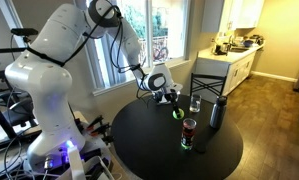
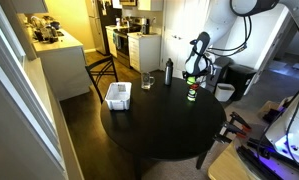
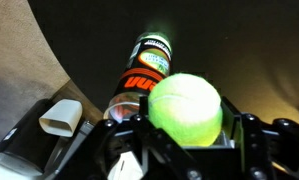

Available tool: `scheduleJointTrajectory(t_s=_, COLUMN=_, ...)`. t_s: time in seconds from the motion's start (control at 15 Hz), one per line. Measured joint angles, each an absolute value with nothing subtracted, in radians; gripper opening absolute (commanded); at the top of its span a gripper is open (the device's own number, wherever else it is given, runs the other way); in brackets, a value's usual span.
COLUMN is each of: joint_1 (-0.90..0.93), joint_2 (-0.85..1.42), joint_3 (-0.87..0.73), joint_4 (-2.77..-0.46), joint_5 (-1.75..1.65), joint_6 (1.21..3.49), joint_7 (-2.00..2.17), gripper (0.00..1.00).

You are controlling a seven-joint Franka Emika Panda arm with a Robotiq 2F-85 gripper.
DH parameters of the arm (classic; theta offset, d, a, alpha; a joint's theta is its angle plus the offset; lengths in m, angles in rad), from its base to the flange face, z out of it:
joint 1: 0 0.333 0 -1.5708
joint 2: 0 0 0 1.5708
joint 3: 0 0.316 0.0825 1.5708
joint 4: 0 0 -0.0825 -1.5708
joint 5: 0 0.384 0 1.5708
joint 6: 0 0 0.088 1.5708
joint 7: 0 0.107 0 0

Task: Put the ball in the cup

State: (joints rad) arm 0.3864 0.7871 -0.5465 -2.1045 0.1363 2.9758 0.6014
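Kitchen counters and windows lie behind a round black desk (image 1: 139,150).

1. Layout, exterior view, left to right: the white arm (image 1: 49,70) fills the left of the frame. The claw (image 1: 173,106) hangs at centre above the desk. The ball (image 1: 177,113) is in the claw, off the desk. The cup (image 1: 189,132) stands upright to the lower right of the ball. A clear glass (image 1: 195,103) and a dark grey bottle (image 1: 216,113) stand near it on the right.

2. Claw state: clamped on the ball from both sides.

3. Hazards (judgement):
- The ball appears offset from the cup mouth. If released here, it would likely hit the rim or the desk and roll off.
- The cup is tall and narrow. A low sideways approach could tip it, or push it into the glass or bottle.

4. View differences:
- The wrist view alone shows the grip, with the cup (image 3: 139,80) to the upper left of the ball.
- The exterior views alone show the height above the cup.
- Only one exterior view shows a white basket (image 2: 117,96) at left.
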Motion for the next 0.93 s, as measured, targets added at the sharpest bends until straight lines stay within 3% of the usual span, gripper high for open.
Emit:
scheduleJointTrajectory(t_s=0.4, joint_1=0.485, joint_2=0.776, joint_3=-0.689, joint_4=-2.173, joint_5=0.136, joint_6=3.004, joint_7=0.639, gripper=0.42)
scheduleJointTrajectory(t_s=0.93, joint_1=0.428, joint_2=0.78, joint_3=-0.688, joint_4=-2.179, joint_5=0.141, joint_6=3.005, joint_7=0.645, gripper=0.42)
